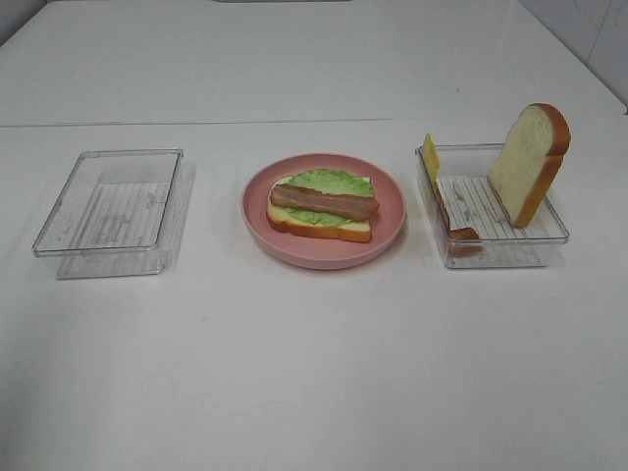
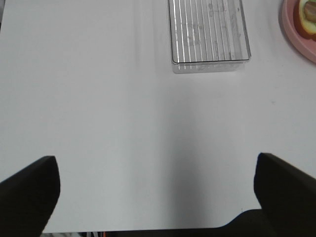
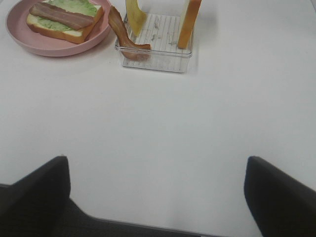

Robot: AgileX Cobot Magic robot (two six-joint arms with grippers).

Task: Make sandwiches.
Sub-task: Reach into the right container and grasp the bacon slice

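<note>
Sandwich (image 1: 322, 206): open-faced, with lettuce and one meat strip on a bread slice, lying on the pink plate (image 1: 390, 201) mid-table.
Second bread slice (image 1: 528, 162): on edge in the right tray (image 1: 496, 257), leaning on its right side.
Cheese (image 1: 431, 154): upright at that tray's left wall.
Loose meat strip (image 1: 456, 228): at its near left corner.
Left tray (image 1: 103, 260): well left of the plate.
Left gripper (image 2: 155, 163): spread wide, holding nothing.
Right gripper (image 3: 157, 163): spread wide, holding nothing.

Tray (image 1: 103, 263), second tray (image 1: 496, 253): clear glossy plastic, ribbed floors. Plate (image 1: 392, 211): pink, matt. Table (image 1: 314, 373): white, smooth, faint sheen. Bread slice (image 1: 520, 162): matt.
</note>
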